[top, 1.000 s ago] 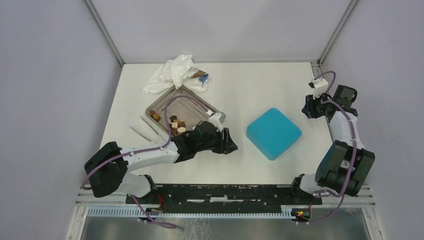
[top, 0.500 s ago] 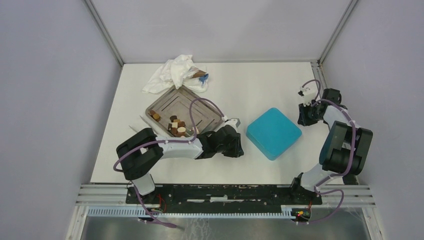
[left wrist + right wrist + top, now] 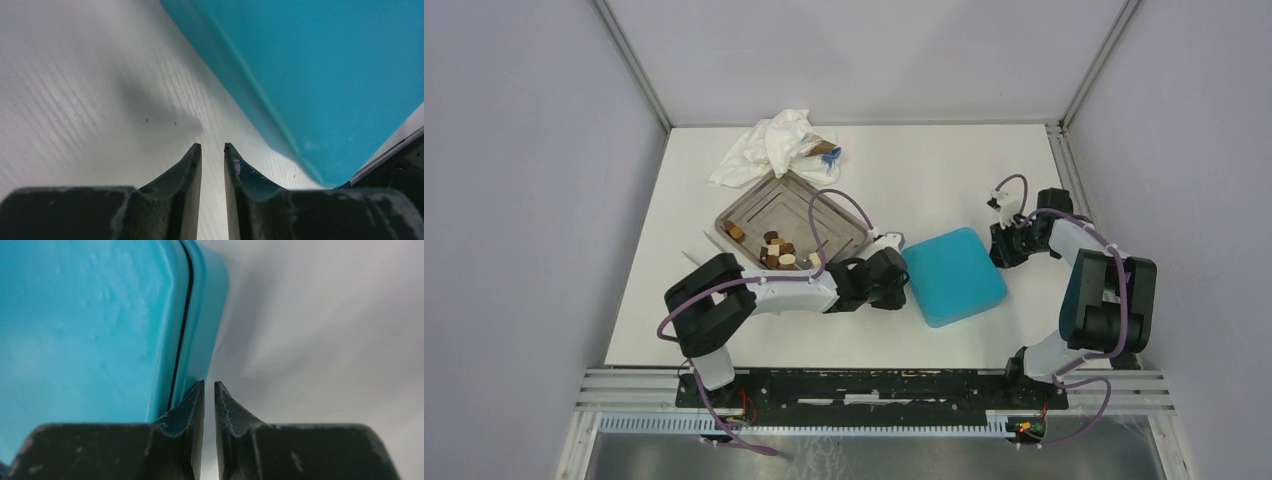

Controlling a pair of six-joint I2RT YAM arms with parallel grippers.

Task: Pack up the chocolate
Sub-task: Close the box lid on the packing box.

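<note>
left wrist view: left gripper [image 3: 212, 148] has closed to an empty slit, teal box [image 3: 325, 65] just right of its jaws. right gripper [image 3: 209, 384], likewise narrowed and empty, has nudged the box over. chocolate [image 3: 776, 251] lies unpacked in the metal tray [image 3: 824, 215] behind the left jaws.

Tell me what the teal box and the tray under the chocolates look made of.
Teal box: likely plastic, smooth and slightly glossy, with soft highlights and a moulded lid seam in the right wrist view. Tray: probably metal, dull grey with pressed ridges and a faint sheen; grey plastic cannot be ruled out.
</note>
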